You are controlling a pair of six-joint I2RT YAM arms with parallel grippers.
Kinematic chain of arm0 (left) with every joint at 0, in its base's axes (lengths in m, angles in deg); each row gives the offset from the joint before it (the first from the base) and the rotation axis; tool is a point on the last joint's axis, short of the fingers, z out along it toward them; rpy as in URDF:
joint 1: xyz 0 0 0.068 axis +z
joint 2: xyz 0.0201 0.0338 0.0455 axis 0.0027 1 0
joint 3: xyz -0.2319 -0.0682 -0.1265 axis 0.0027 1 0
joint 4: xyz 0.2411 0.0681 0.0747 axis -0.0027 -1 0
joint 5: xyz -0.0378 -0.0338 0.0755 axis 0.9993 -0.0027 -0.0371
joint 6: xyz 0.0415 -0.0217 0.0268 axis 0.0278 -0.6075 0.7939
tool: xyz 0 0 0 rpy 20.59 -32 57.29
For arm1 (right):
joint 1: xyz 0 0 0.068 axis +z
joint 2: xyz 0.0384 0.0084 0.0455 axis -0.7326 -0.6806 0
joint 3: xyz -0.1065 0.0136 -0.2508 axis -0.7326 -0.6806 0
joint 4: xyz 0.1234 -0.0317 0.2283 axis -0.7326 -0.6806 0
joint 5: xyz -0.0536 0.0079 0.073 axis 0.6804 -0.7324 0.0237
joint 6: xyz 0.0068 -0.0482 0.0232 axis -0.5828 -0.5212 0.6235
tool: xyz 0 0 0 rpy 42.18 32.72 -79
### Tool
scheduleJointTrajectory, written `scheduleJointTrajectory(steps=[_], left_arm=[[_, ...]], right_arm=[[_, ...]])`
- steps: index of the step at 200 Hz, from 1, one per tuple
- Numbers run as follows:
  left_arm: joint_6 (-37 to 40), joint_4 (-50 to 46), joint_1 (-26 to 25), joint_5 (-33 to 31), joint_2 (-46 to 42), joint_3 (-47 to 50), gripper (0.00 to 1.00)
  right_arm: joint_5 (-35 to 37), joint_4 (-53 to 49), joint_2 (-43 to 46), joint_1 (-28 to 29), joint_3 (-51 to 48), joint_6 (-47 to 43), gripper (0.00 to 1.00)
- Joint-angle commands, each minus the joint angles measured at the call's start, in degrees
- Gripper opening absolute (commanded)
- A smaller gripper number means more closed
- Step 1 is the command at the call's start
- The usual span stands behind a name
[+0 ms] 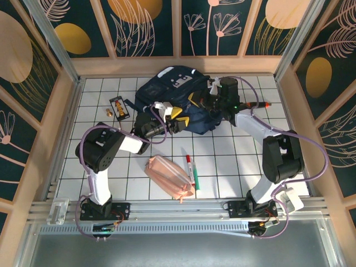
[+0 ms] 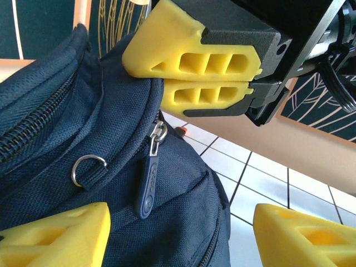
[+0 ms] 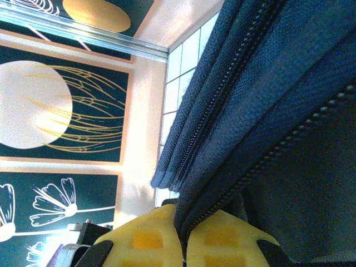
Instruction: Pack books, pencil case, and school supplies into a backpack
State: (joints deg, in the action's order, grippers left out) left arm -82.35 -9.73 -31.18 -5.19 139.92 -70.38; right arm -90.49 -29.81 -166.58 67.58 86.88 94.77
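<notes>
tiled table [image 1: 222, 161], both arms at backpack [image 1: 162, 93]

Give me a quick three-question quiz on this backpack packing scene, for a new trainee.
1. True or false: the pencil case is already inside the backpack.
2. Which arm's fingers pinch the backpack's fabric? A) left B) right C) neither
3. Short answer: what slim thing lies beside the pencil case?
Key: 1 false, it lies on the table. 2 B, the right gripper is shut on the fabric. 3 the marker pen.
</notes>
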Motion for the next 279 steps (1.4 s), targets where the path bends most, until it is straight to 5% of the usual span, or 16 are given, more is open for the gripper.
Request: scheduleJointTrajectory(steps=[1, 55, 118, 180, 279], left_arm=[[0.74, 4.51, -0.56, -2.54, 2.17, -0.06, 0.69], [-1.0, 7.58, -1.64, -3.11, 4.88, -2.28, 0.66], [-0.53, 8.19, -1.71, -1.67, 4.55, -4.1, 0.47], [-0.44, 13.86, -1.63, -6.48, 2.69, -1.23, 0.57], [-0.89, 15.5, -1.52, -1.19, 3.94, -2.44, 0.28]], right_arm=[[-5.57, 7.38, 5.09, 1.28, 0.45, -1.97, 0.0], [-5.93, 7.56, 5.08, 1.79, 0.36, -2.15, 0.0], [-5.5, 7.07, 5.48, 2.92, -0.87, -2.71, 0.0], [-5.69, 5.2, 6.25, 3.44, -1.97, -4.8, 0.0], [-5.62, 5.48, 5.69, 3.7, -2.96, -5.34, 0.0]])
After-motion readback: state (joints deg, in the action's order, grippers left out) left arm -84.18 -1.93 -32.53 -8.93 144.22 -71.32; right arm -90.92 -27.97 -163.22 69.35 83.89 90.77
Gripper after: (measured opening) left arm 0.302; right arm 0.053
